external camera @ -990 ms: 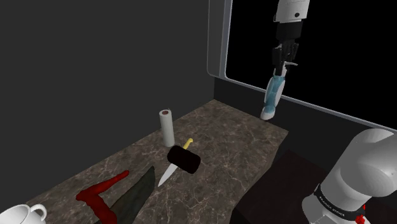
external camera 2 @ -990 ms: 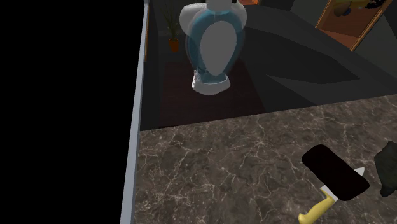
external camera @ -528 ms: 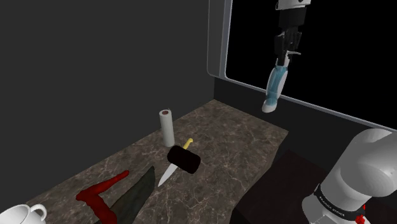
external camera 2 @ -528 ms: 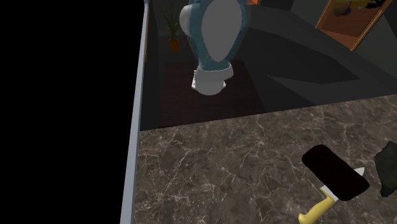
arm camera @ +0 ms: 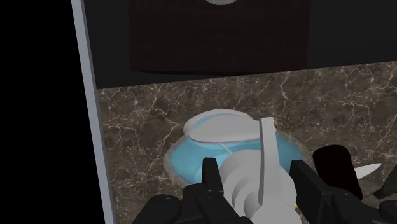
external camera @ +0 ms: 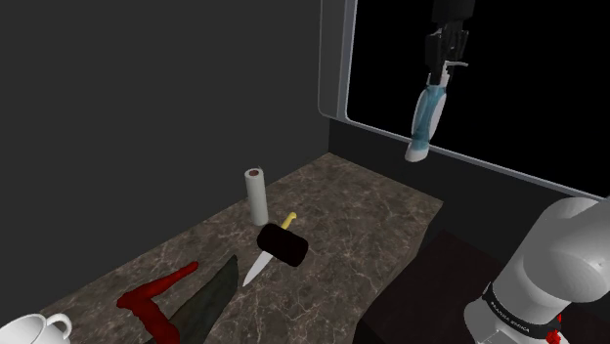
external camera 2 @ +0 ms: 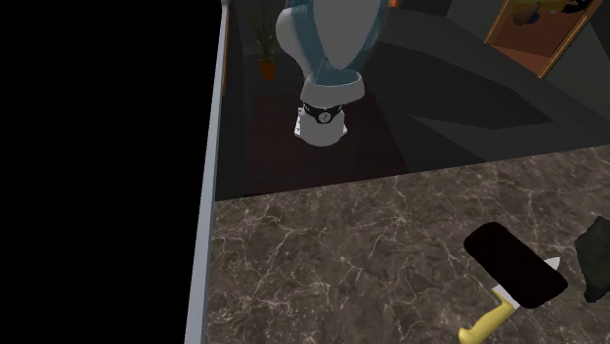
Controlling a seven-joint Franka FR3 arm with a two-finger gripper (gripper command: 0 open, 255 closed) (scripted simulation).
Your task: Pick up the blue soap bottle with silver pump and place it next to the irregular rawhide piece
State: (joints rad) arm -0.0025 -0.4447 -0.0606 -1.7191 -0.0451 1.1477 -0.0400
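The blue soap bottle (external camera: 426, 119) with a white label hangs high in the air, base down and slightly tilted, over the far end of the marbled counter (external camera: 342, 210). My gripper (external camera: 447, 59) is shut on its silver pump (arm camera: 262, 170), one black finger (arm camera: 209, 177) on each side. In the second exterior view the bottle (external camera 2: 328, 37) sits at the top edge. An irregular red twisted piece (external camera: 154, 293) lies at the counter's near left end, beside a dark irregular slab (external camera: 203, 301).
A white roll (external camera: 256, 193) stands upright mid-counter. A yellow-handled knife (external camera: 274, 246) lies under a black block (external camera: 282, 245). A white cup (external camera: 31, 328) sits at the near left corner. A dark wall runs behind; a black area shows past the frame.
The gripper has risen with the bottle in it, and the bottle still hangs slightly tilted. Everything on the counter stays put.
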